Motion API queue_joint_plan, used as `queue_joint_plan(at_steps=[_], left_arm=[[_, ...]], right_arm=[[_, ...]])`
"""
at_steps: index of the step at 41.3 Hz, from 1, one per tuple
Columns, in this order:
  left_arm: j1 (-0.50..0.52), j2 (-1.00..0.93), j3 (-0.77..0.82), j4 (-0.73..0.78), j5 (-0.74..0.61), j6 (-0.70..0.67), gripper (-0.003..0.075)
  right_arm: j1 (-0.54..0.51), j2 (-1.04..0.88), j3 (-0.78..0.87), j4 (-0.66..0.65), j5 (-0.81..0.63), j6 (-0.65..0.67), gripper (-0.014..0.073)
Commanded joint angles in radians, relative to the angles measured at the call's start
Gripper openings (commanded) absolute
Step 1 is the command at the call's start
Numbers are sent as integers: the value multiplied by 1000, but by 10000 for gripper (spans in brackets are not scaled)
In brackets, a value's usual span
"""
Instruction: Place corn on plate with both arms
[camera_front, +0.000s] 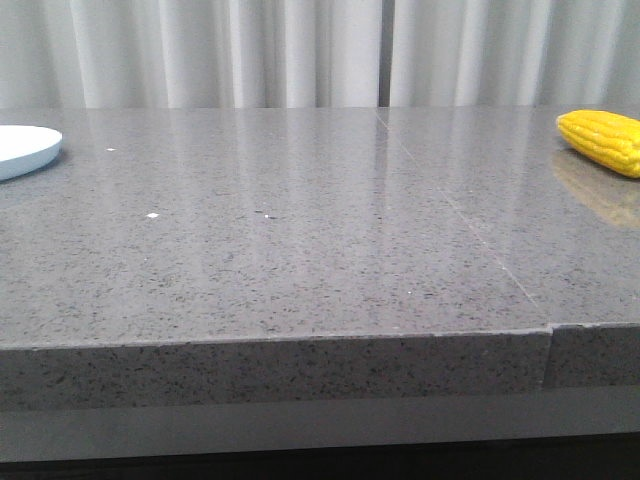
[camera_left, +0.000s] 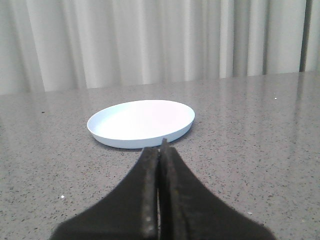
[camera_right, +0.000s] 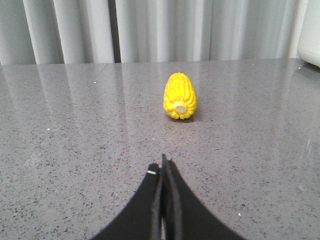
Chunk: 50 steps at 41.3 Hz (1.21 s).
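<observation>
The yellow corn (camera_front: 604, 140) lies on the grey table at the far right edge of the front view. In the right wrist view the corn (camera_right: 180, 96) points its pale stub end toward my right gripper (camera_right: 162, 167), which is shut, empty and well short of it. The white plate (camera_front: 22, 149) sits at the far left, partly cut off by the frame. In the left wrist view the plate (camera_left: 141, 122) is empty, and my left gripper (camera_left: 159, 150) hangs shut and empty just in front of its near rim. Neither gripper shows in the front view.
The grey speckled table (camera_front: 300, 230) has a front edge close to the camera and a seam (camera_front: 470, 230) running back on the right. White curtains (camera_front: 300, 50) hang behind it. A pale rounded object (camera_right: 310, 42) stands at the far edge of the right wrist view.
</observation>
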Motion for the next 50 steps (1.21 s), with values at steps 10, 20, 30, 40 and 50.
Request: queue_joint_plan(at_steps=[10, 20, 30, 40, 50], left_arm=[[-7, -19, 2, -8, -86, -9, -20], [-7, -19, 2, -8, -86, -9, -20], [-7, -19, 2, -8, -123, -9, -20], [-7, -19, -49, -8, -196, -9, -20], [-7, 18, -311, -8, -85, -9, -20]], right_arm=[[0, -12, -16, -13, -83, -7, -118], [0, -12, -16, -13, -83, -7, -118], [0, -12, -17, -13, -118, -7, -118], [0, -11, -77, -8, -134, -7, -118], [0, 42, -353, -8, 31, -7, -118]])
